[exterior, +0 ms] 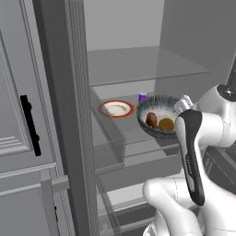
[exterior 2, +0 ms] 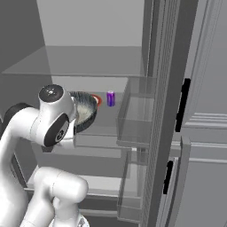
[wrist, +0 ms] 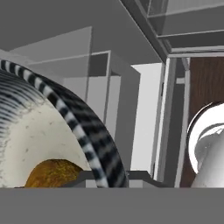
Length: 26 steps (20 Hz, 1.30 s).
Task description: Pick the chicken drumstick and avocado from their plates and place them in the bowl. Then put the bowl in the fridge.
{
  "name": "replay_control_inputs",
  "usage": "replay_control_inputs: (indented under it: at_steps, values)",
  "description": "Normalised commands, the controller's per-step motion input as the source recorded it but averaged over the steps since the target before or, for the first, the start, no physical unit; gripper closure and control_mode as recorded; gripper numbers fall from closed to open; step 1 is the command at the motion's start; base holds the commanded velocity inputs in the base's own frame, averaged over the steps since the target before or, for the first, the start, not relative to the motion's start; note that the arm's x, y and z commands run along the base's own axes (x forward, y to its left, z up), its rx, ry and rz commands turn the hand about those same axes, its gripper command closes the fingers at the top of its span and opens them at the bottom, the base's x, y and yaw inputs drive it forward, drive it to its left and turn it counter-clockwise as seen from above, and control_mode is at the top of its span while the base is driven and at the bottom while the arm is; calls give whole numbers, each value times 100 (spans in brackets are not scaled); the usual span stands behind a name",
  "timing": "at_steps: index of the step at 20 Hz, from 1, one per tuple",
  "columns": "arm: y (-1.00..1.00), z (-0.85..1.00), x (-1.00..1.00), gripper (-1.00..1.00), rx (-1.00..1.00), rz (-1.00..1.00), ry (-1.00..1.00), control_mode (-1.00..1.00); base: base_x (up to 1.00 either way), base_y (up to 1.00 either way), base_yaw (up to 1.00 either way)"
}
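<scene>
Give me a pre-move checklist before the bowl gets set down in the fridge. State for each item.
1. Fridge open, shelves reachable: ok.
2. Chicken drumstick and avocado both inside the bowl: ok.
3. Bowl over the fridge shelf, not outside it: ok, it sits at shelf level beside the white plate with the orange-red rim.
4. Bowl apart from that plate and the purple can: ok, gaps show.
5. End effector firmly holding the bowl rim: ok, rim between the fingers.
6. Bowl bottom resting on the shelf: cannot tell.
</scene>
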Motion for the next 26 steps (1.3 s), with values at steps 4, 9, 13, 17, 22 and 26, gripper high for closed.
replay_control_inputs:
  at_steps: [4, 9, 13, 17, 22, 26]
  values:
    - [-33, -33, 76, 100, 0, -8, 0, -100, 0, 0, 0]
    - [-26, -48, 79, 100, 0, 4, 0, -100, 0, 0, 0]
    - [-18, -63, 80, 100, 2, 8, 0, -100, 0, 0, 0]
    - [-10, -26, 62, 100, 1, 3, 1, -100, 0, 0, 0]
    - [0, -30, 71, 100, 0, 0, 9, -100, 0, 0, 0]
    - [0, -29, 68, 100, 0, 0, 9, -100, 0, 0, 0]
